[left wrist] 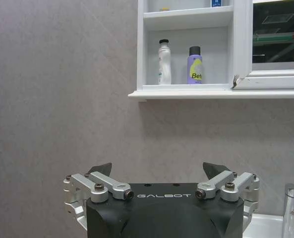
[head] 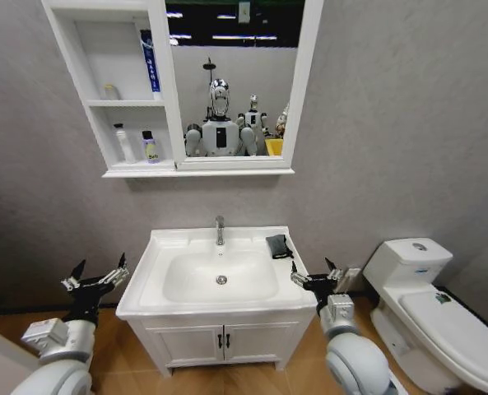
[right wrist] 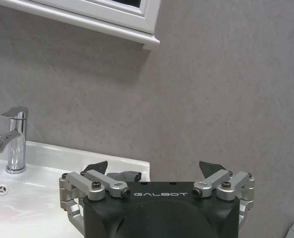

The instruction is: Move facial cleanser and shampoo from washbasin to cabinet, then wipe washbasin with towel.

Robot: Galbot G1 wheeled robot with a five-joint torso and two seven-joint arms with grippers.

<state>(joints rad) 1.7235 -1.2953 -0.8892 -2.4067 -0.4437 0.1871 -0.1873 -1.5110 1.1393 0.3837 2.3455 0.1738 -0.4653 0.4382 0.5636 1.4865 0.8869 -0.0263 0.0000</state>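
The white washbasin [head: 157,247] has a chrome tap [head: 220,230] and carries the dark folded towel [head: 279,245] on its right rim. Above hangs the cabinet [head: 165,90] with its mirror and open shelves. On its lowest shelf stand a white bottle [left wrist: 164,62] and a purple black-capped bottle [left wrist: 195,64]; a blue tube [head: 148,62] stands on the top shelf. Which of these is the facial cleanser or the shampoo I cannot tell. My left gripper [head: 100,267] is open left of the basin. My right gripper [head: 312,267] is open just right of it, near the towel [right wrist: 123,175].
A white toilet [head: 429,309] stands at the right. The two-door vanity cupboard [head: 223,339] sits under the basin. A grey wall runs behind everything. The mirror reflects the robot and the room.
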